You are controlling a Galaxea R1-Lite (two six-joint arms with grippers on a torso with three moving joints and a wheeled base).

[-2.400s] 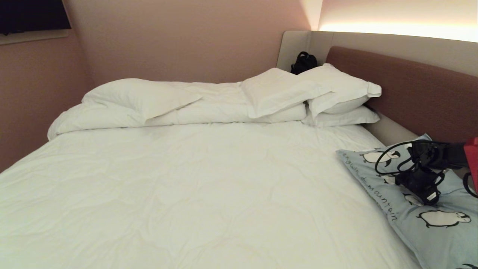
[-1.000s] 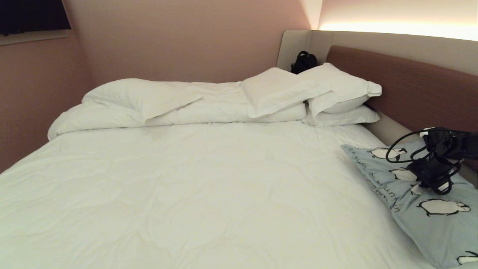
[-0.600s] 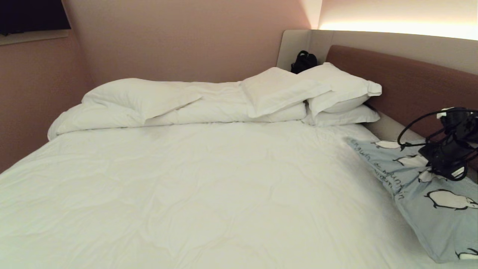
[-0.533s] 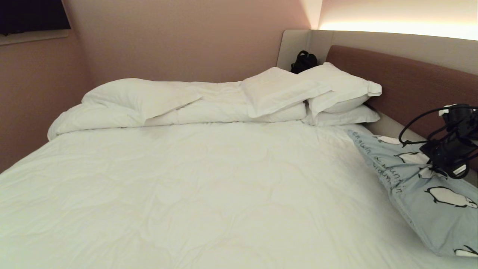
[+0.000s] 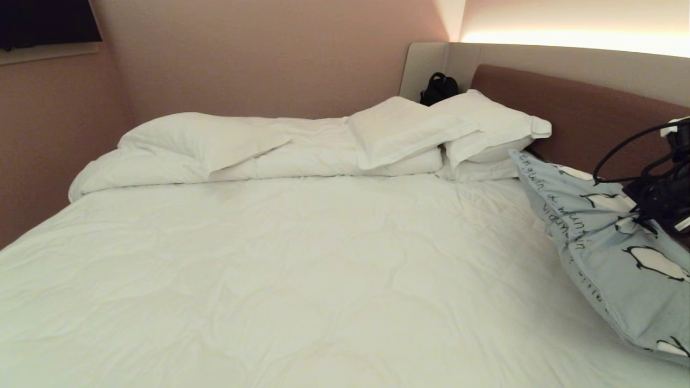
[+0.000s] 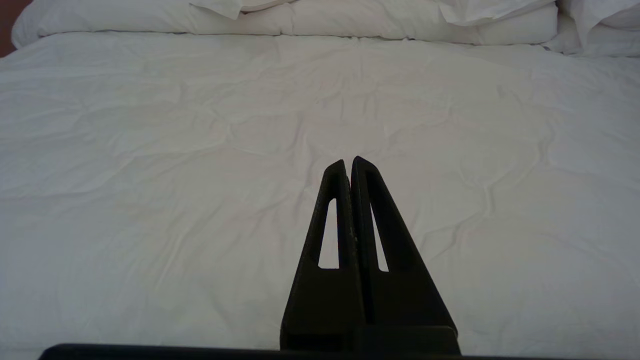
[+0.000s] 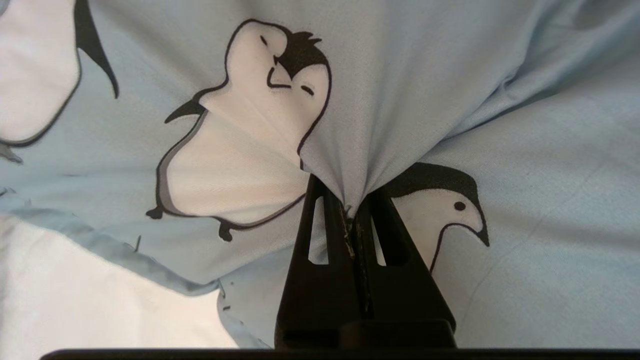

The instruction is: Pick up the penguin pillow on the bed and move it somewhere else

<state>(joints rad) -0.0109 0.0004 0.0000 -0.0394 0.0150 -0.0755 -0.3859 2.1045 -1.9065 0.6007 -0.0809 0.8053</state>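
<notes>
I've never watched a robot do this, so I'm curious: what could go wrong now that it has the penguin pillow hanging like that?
The right gripper pinches only a small fold of the penguin pillow cover, so the fabric might slip out and the pillow fall back onto the bed. The pillow hangs tilted with its low end near the bed's edge; if dropped, it could slide off. Its upper corner is close to the white pillows and might nudge them.

Pinkish-beige walls (image 5: 259, 54), warm light strip (image 5: 577, 40) along the far wall, dark TV corner (image 5: 48, 21)
</notes>
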